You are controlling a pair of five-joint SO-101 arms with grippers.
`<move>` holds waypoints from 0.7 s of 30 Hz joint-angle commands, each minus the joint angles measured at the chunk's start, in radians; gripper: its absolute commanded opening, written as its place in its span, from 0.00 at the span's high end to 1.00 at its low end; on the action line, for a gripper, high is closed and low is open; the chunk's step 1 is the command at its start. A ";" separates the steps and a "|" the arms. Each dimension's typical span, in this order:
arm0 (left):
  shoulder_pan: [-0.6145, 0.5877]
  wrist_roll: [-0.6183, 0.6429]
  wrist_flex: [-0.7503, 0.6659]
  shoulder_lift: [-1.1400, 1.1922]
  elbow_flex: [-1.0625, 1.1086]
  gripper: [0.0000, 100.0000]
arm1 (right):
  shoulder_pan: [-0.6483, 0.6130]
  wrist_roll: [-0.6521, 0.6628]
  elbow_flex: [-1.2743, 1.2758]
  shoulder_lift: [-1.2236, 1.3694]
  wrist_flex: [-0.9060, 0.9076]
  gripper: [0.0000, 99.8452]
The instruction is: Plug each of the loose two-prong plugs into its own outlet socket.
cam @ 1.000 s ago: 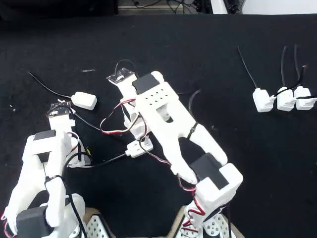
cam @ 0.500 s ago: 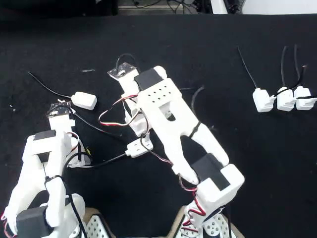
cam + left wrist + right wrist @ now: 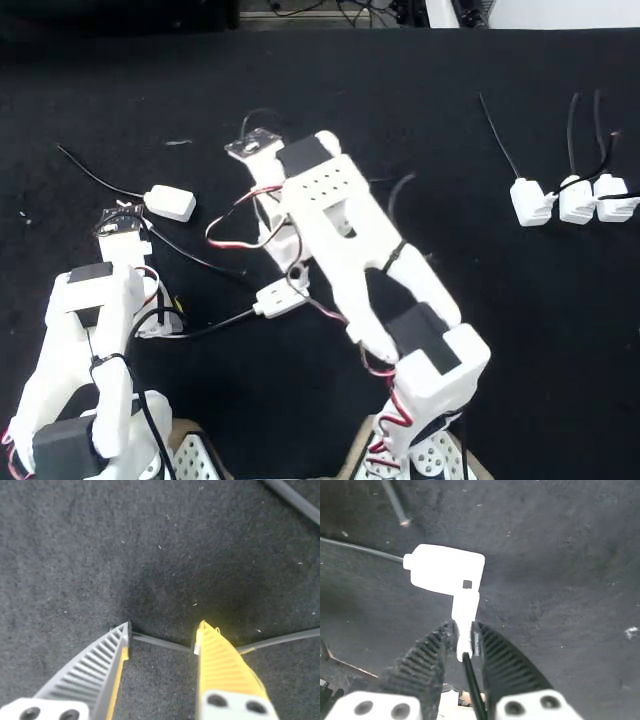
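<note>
High camera looks down on table (image 3: 450, 120); wrist cameras face it closely past their fingers (image 3: 220, 665)

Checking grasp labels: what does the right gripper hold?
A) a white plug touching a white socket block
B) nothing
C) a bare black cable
A: the right wrist view shows the right gripper shut on the white plug, whose front end meets the white socket block.

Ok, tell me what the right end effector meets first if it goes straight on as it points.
The white socket block, directly ahead. The white plug held in the right end effector already looks to be touching it, though depth is unclear.
</note>
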 commanded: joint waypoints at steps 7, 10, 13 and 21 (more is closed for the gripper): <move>-0.002 0.008 0.005 0.012 0.018 0.78 | 0.026 0.008 -0.041 0.013 0.011 0.99; -0.005 0.008 0.005 0.012 0.018 0.78 | 0.008 0.005 -0.041 0.030 0.009 0.99; -0.007 0.008 0.005 0.012 0.018 0.78 | 0.005 0.005 -0.041 0.038 -0.005 0.99; -0.005 0.008 0.005 0.012 0.018 0.78 | 0.000 0.006 0.035 0.031 -0.068 0.99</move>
